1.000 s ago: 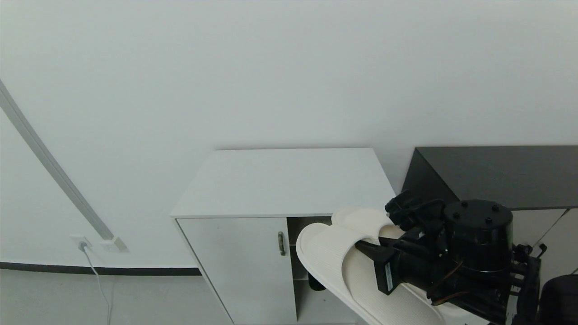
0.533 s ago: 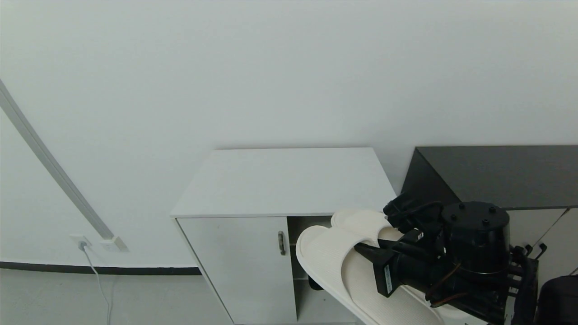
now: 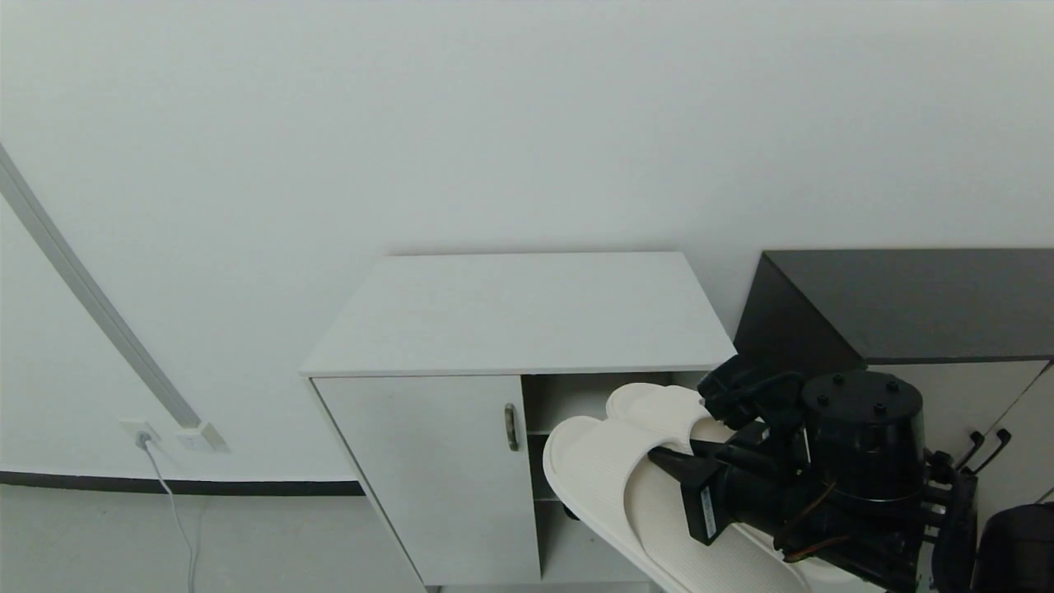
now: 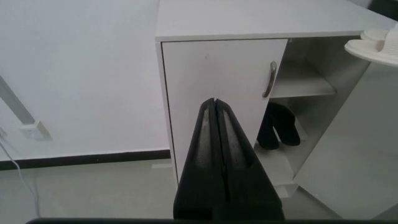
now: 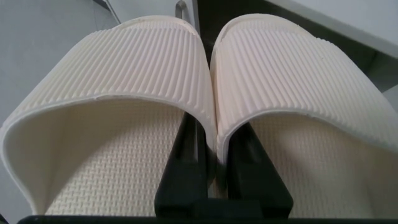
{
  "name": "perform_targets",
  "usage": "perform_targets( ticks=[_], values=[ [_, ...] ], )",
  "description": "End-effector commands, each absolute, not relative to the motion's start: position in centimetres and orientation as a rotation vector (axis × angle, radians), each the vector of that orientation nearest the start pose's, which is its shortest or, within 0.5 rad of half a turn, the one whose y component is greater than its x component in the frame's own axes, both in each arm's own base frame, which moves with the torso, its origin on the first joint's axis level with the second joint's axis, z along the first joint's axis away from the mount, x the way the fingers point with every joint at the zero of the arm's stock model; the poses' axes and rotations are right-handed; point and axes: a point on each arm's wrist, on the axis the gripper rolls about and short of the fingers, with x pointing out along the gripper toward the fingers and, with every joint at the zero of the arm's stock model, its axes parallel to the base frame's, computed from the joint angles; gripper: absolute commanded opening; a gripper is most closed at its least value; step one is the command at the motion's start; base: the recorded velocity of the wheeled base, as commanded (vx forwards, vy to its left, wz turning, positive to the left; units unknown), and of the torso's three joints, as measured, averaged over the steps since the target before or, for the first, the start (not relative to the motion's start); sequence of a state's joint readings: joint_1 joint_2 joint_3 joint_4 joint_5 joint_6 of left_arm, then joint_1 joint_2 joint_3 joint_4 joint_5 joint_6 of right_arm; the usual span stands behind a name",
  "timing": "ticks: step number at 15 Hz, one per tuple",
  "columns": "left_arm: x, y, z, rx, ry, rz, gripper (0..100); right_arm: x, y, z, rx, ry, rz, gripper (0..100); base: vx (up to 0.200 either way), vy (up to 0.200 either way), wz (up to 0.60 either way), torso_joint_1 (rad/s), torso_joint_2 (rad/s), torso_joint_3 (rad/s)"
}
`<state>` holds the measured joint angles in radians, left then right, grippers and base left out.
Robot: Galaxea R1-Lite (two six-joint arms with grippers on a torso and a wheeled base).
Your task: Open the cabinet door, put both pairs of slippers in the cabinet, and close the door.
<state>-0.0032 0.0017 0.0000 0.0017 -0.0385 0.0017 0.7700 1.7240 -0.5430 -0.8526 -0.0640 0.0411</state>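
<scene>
While the right hand [image 3: 671, 457] pinched the cream slippers [image 3: 605, 478] toes-first before the open cabinet [image 3: 510, 317], the left hand [image 4: 215, 106], pressed together, pointed at its closed door [image 4: 217, 68].

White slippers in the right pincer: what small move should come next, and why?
Probably ease the right pincer forward so the white slippers pass into the open side of the cabinet. It is shut on the pair, their toes point at the opening, and the black slippers already sit inside.
</scene>
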Motion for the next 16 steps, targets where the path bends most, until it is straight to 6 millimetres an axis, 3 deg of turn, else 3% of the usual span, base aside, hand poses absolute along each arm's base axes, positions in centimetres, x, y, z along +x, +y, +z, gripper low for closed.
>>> perform_targets(
  ticks=[1, 16],
  values=[
    [-2.27, -0.08, 7.54, 0.001, 0.003, -0.041, 0, 20.17, 19.36, 12.92, -0.098, 0.325, 0.692, 0, 0.0, 0.0, 0.0, -0.168, 0.39, 0.212],
    [-2.27, -0.08, 7.54, 0.001, 0.003, -0.041, 0, 20.11, 19.3, 12.54, -0.109, 0.318, 0.694, 0, 0.0, 0.0, 0.0, -0.206, 0.51, 0.298]
  ],
)
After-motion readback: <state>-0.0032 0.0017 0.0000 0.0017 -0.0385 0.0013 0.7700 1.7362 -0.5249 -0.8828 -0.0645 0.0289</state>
